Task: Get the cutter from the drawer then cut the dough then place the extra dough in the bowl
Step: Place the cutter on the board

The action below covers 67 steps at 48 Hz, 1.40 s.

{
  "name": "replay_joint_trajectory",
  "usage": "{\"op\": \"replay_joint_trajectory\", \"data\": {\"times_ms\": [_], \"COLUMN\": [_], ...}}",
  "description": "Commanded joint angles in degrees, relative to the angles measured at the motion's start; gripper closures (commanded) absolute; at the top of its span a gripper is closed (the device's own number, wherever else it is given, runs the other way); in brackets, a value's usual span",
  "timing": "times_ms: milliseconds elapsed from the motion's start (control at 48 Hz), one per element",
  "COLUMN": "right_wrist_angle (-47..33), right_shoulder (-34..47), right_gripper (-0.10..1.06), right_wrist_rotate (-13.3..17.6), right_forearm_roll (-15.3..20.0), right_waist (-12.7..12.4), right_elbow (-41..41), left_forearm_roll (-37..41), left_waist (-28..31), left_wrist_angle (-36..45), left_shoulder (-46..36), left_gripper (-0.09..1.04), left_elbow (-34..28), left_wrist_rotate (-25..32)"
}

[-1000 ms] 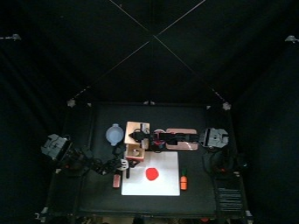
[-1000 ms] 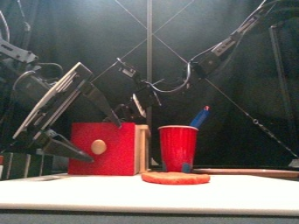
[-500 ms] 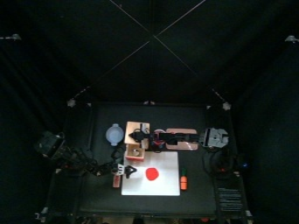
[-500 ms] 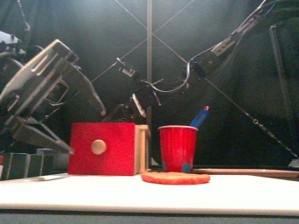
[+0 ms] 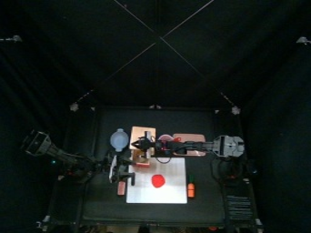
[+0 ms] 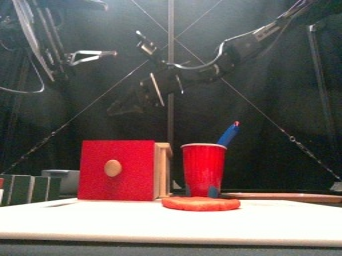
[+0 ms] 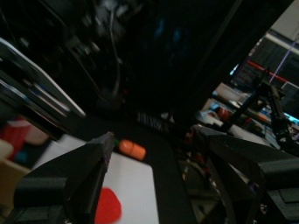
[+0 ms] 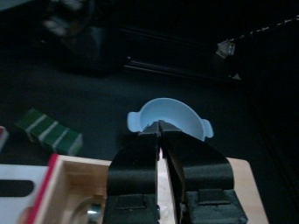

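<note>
Spotter: Compared with a second ago, the left gripper [image 7: 158, 144] is riding far higher. It is no longer crouching beside the red drawer front [image 6: 114, 170] of the pale wooden box [image 8: 251, 188]. Its fingers are spreading wide, released, with nothing between them.

Lead: And the other arm?

Spotter: The right gripper [image 8: 160, 131] is hovering over the box, much where it was, with its fingers clenched together on nothing. Just beyond its fingertips the blue-grey two-handled bowl [image 8: 181, 112] is sitting, and it is looking empty to me.

Lead: Where is the cutter lying?

Spotter: Below the right fingers and off to one side, the drawer is standing pulled out. Something round and metallic is resting inside it. I am taking that for the round metal cutter [image 8: 87, 211], though it is dim there.

Lead: So how far along are we getting?

Spotter: Only the opening seems done, I am judging. The flat red dough disc [image 5: 158, 181] is lying whole on the white cutting board [image 5: 165, 197], well apart from both pairs of fingers. Lifting the cutter out, pressing it through the dough and carrying the extra dough to the bowl are all waiting.
</note>
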Motion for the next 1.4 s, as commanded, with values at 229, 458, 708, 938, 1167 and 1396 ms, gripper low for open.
{"op": "replay_joint_trajectory", "data": {"times_ms": [229, 458, 708, 938, 1167, 1396], "right_wrist_angle": [13.8, 14.77, 16.88, 16.88, 18.72, 19.07], "right_shoulder": [-2.2, -0.35, 1.14, 2.9, 4.39, 4.39], "right_gripper": [0.51, 0.2, 0.19, 0.19, 0.21, 0.45], "right_wrist_rotate": [0.26, 0.26, 0.26, 0.26, 0.0, -0.53], "right_forearm_roll": [7.21, 7.29, 7.29, 7.29, 6.59, 6.5], "right_waist": [1.58, 2.99, 2.9, 2.55, 1.93, 2.11], "right_elbow": [0.0, 0.0, -0.09, -1.14, -2.46, -3.25], "left_forearm_roll": [2.99, 3.6, 3.52, 3.43, 2.46, 0.7], "left_waist": [3.87, 4.57, 4.83, 4.83, 4.83, 4.83], "left_wrist_angle": [0.35, 0.35, 0.26, 0.35, 0.35, 0.7], "left_shoulder": [-2.55, -2.99, -2.99, -2.99, -2.99, -2.99], "left_gripper": [-0.08, -0.08, -0.08, -0.08, -0.08, -0.08], "left_elbow": [1.76, 2.55, 3.6, 3.87, 4.04, 4.48], "left_wrist_rotate": [3.43, 4.31, 4.04, 3.87, 3.69, 3.69]}}
